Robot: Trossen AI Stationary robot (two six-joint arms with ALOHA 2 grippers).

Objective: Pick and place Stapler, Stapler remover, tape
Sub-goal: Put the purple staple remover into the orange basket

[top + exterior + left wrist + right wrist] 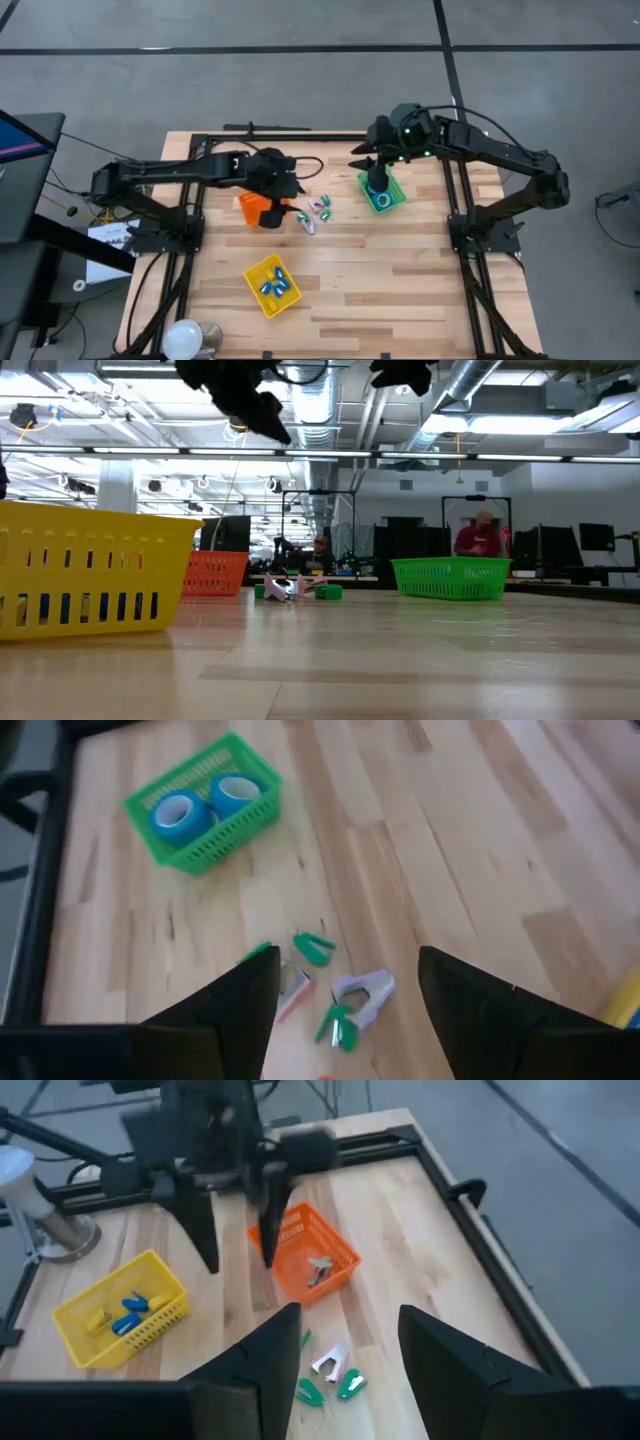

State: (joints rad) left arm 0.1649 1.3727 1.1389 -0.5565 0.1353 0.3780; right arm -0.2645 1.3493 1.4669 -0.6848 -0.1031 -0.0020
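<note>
Removers (pixel 316 212) lie scattered on the counter (pixel 400 280) just right of the spread left hand (pixel 287 190); right hand (pixel 375 170), also spread, hovers farther off.

left arm: dark six-joint arm reaching in from the table's left side, elbow bent | left gripper (pixel 345 990): up off the table, fingers spread | right arm: stretched in from the right | right gripper (pixel 345 1345): raised, fingers apart
</note>
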